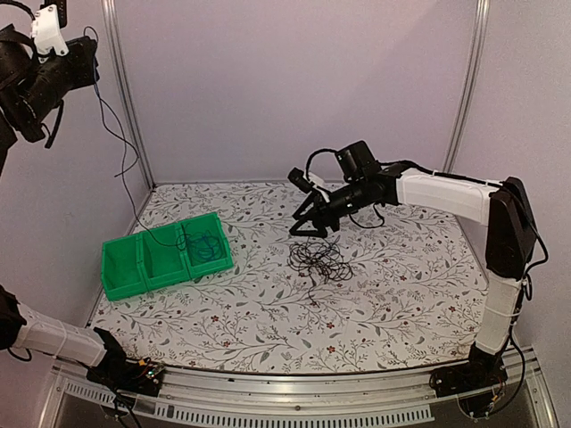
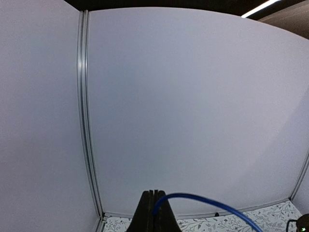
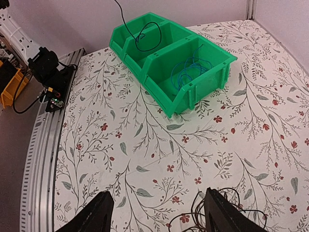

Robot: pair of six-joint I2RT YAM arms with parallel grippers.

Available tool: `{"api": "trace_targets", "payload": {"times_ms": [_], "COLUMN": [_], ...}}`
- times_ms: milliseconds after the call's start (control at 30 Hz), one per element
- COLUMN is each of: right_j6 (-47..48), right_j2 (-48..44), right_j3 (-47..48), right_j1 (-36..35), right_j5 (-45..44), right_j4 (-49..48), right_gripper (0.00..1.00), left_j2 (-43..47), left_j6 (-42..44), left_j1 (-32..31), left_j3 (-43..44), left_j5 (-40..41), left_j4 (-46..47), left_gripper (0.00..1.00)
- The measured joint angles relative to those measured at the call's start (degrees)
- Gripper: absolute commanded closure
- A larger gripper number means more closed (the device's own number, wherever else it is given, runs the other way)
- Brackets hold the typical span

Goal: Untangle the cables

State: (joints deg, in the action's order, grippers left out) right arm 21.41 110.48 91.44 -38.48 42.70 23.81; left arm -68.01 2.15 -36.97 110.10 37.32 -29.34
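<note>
directly beneath the right gripper, a loose bundle of black cables lies on the flower-patterned table. the jaws stand wide apart and hold nothing. in the right wrist view the bundle's loops show just under and beside the finger on the right of that view, with bare tabletop between the two fingers.

well ahead of this gripper, toward the left arm's side, sits the green bin, apart from the black bundle. the bin compartment nearest the right gripper holds a coil of blue wire. the middle compartment holds a darker loop whose strand rises out of the top of that view.

high above the bin, the left gripper is raised, its fingers pressed together on a blue cable that arcs away from the tips to its right. in the top view a thin strand hangs from that gripper down into the bin. whether it joins the blue coil i cannot tell.
</note>
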Motion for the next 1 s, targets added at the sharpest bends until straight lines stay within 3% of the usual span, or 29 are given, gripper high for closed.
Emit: {"api": "trace_targets", "payload": {"times_ms": [333,600,767,1000], "right_j6": [1.4,1.8,1.8,2.0], "right_j2": [-3.3,-3.6,-4.0,-6.2], "right_j3": [-3.2,-5.8,-7.2,-9.7], "right_j1": [0.0,0.0,0.0,0.0], "right_j5": [-2.2,-2.3,-2.4,-3.3], "right_j4": [0.7,0.6,0.6,0.6], "right_gripper": [0.32,0.32,0.32,0.32], "left_j2": [-3.2,-6.7,-3.7,2.0], "left_j6": [13.1,15.3,10.9,3.4], "left_j1": [2.5,11.5,21.1,28.9], "left_j3": [5.5,7.1,-2.5,-19.9], "left_j5": [8.4,9.3,3.8,-5.4], "left_j4": [1.5,-2.3,-3.7,-4.4], "left_gripper": [1.00,1.00,1.00,1.00]}}
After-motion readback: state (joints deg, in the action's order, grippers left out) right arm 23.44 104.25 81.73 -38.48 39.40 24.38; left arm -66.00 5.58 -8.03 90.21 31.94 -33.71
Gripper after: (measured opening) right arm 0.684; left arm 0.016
